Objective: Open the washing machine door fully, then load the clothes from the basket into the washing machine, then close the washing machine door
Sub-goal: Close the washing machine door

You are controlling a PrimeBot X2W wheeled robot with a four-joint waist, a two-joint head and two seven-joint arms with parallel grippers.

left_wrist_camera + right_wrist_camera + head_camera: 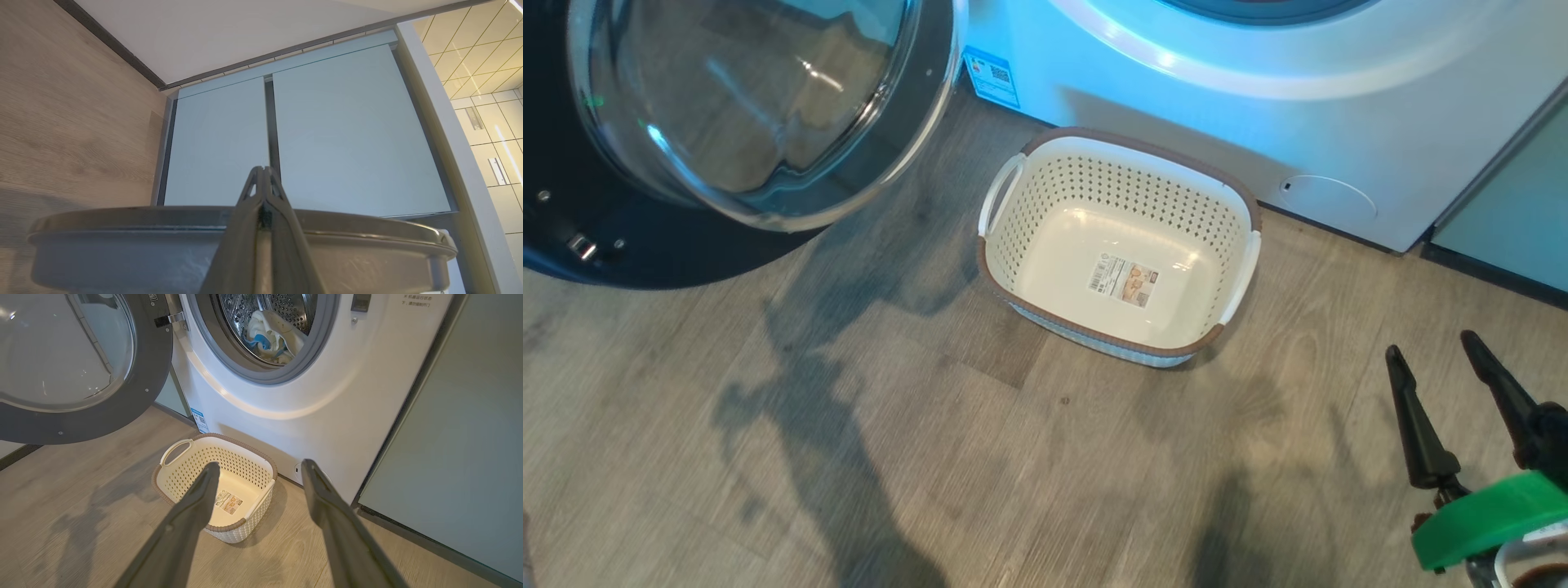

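On the floor (849,457), the perforated cream basket (1094,189) is brown-rimmed.

Swung wide open, the washing machine door (743,114), a glossy black rim around a bulging clear bowl, hangs at the upper left of the head view. The white washing machine (1217,122) runs across the top right. The clothes (271,335), cream with a blue piece, lie heaped in its steel drum, top centre of the right wrist view. The brown-rimmed cream basket (1127,184) sits upright and empty on the floor at centre frame.
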